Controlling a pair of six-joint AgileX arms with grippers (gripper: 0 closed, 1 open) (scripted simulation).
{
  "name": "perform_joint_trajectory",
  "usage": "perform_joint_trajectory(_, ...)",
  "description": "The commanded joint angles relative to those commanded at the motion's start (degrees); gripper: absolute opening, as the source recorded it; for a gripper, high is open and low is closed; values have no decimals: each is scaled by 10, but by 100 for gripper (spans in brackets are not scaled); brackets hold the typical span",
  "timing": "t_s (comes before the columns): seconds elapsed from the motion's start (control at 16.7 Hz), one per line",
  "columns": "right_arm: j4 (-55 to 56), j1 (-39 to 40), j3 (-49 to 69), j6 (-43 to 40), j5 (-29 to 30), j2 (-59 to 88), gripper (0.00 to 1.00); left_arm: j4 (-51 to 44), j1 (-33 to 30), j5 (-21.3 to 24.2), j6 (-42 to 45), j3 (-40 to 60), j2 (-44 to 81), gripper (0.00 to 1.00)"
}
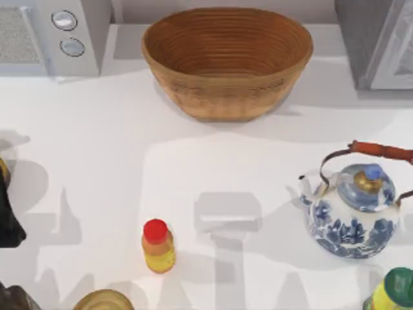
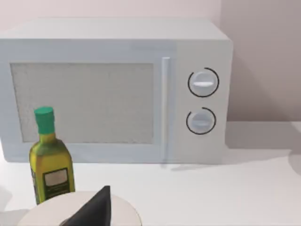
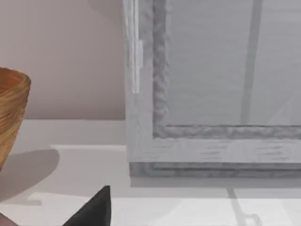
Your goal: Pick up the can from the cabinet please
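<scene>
Counted one basket [image 1: 227,64] with bare weave inside, one teapot [image 1: 352,213], one red-capped bottle [image 1: 158,247] and one cabinet [image 1: 381,42] at back right. The can [image 1: 103,301], I think, was that gold round top at the table's front left. For the left gripper [image 2: 91,209] and right gripper [image 3: 91,209], I couldn't tell if they were apart or together.

No readable text anywhere on my feeds.

I can make out a pale label patch on the olive oil bottle [image 2: 51,162] standing in front of the microwave [image 2: 115,92], but no letters or numbers resolve on it. The microwave's two dials [image 2: 203,83] beside its door carry no legible markings. From above, the small red-capped bottle [image 1: 158,246] in front of the wicker basket [image 1: 227,61] has a yellow band with nothing I can read, and the teapot [image 1: 352,213] to the basket's right bears only blue floral pattern.
</scene>
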Motion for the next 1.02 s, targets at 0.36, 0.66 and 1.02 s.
perform_joint_trajectory(0.36, -12, 8, 60, 1, 6, 46, 100, 0, 0, 0, 0, 0, 0, 100)
perform_joint_trajectory(0.66, -57, 30, 248, 3, 27, 194, 100, 0, 0, 0, 0, 0, 0, 100)
perform_joint_trajectory(1.02, -134, 61, 555, 5, 63, 431, 100, 0, 0, 0, 0, 0, 0, 100)
